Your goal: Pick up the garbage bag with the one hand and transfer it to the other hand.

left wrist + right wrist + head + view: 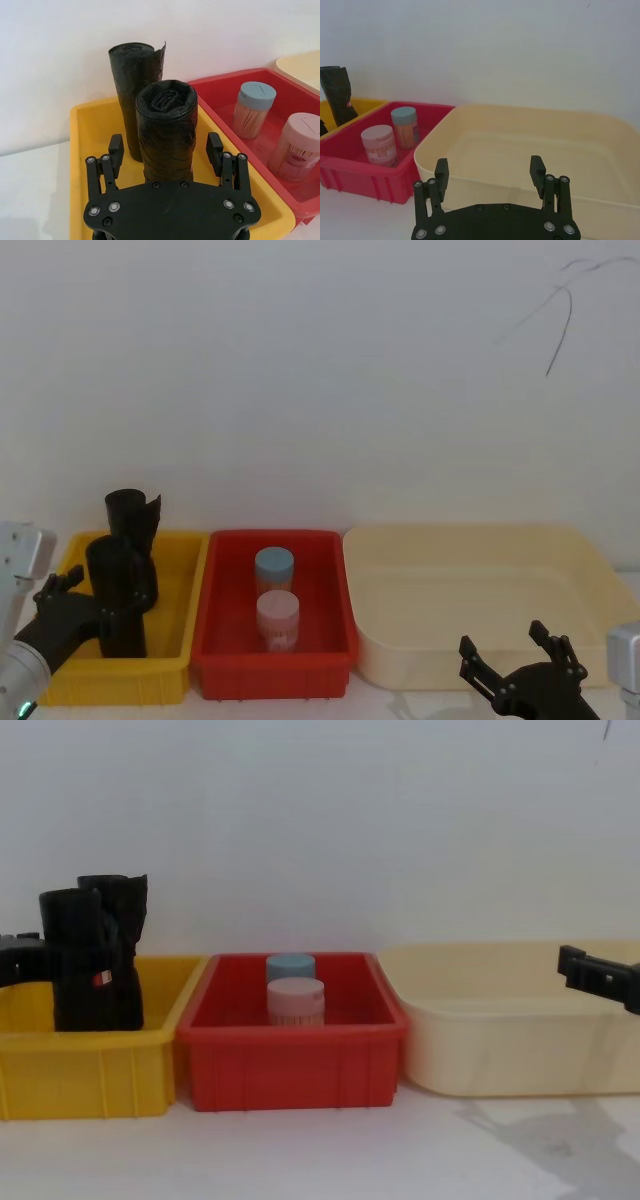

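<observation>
Two black rolls stand upright in the yellow bin point(180, 640). The nearer one is the garbage bag point(167, 130) point(117, 600); a small red-and-white label shows on its side in the chest view point(85, 960). My left gripper point(165, 146) point(78, 600), on the arm with the green ring, is open with one finger on each side of the bag and a small gap at both. The right gripper point(489, 165) point(505, 642) hangs open and empty at the near side of the cream tub point(400, 650), far from the bag.
A second black roll point(132, 75) with a loose flap stands just behind the bag. The red bin point(225, 660) in the middle holds a blue-lidded jar point(274, 568) and a pink-lidded jar point(277, 618). A white wall rises close behind the bins.
</observation>
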